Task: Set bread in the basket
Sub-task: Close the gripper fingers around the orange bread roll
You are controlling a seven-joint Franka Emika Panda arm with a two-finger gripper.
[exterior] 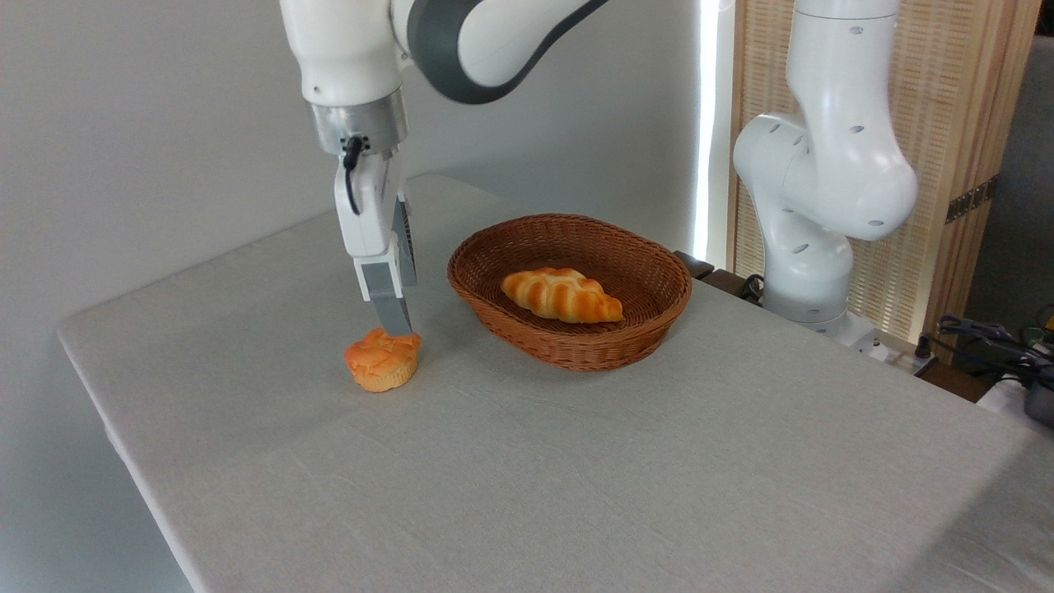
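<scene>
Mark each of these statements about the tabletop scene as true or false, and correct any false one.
1. The bun lies inside the basket. False: it sits on the table, left of the basket.
2. A ridged loaf lies in the basket. True.
3. The tool is directly above the basket. False: its tip is at the bun's top.
4. The bun is upright, domed side up. True.
5. The basket is overturned. False: it stands open side up.

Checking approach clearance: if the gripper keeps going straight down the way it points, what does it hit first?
The small round orange muffin-shaped bun. The gripper points down with its tip at the bun's domed top, right of centre; actual contact is unclear from this single view. The oval brown wicker basket sits off to the right, outside that line.
</scene>
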